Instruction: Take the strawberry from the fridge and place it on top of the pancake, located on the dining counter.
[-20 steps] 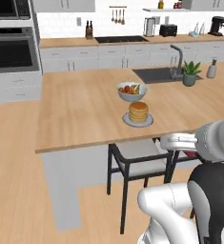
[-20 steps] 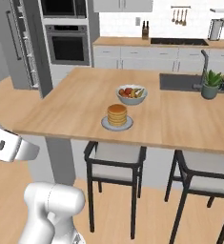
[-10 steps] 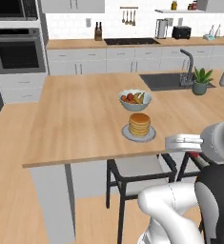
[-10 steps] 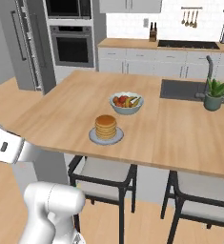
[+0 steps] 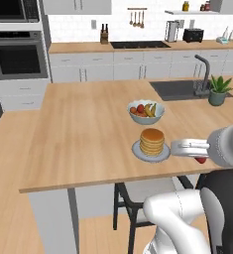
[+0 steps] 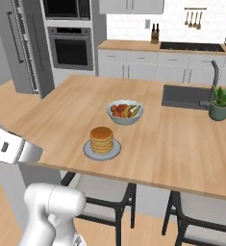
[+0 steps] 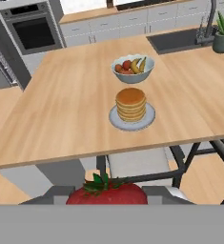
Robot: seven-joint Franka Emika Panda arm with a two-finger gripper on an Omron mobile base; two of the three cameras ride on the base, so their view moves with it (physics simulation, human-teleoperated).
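Hand view shows you the gripper (image 7: 107, 199) hugging the strawberry (image 7: 107, 194), near the pancake (image 7: 130, 104) on the counter (image 7: 61, 105).

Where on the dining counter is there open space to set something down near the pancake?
The dining counter is bare wood left of the pancake and fruit bowl, back to its far edge. Another bare patch lies between them and the sink. It is tight between bowl and pancake, and around the faucet and potted plant.
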